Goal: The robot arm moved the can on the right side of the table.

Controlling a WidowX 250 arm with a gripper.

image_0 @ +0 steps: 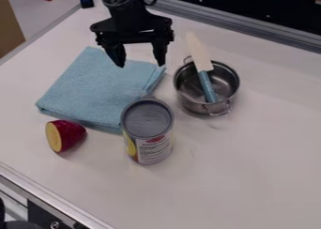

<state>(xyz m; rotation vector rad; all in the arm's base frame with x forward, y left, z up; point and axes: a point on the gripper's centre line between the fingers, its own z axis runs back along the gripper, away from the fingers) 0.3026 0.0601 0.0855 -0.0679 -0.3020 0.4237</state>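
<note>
Can point(150, 134) stands upright near the middle of the table point(251, 176), its back hidden from me and its small print too fine to make out. It covers part of the cloth point(100, 89); I can't tell whether they touch. My gripper point(141, 64) hangs over the cloth's far side, fingers spread, its arm cut off by the top edge. A spatula point(199, 54) leans in the pot point(188, 94), hiding some of the inside. Half a red vegetable point(65, 135) lies near the cloth.
</note>
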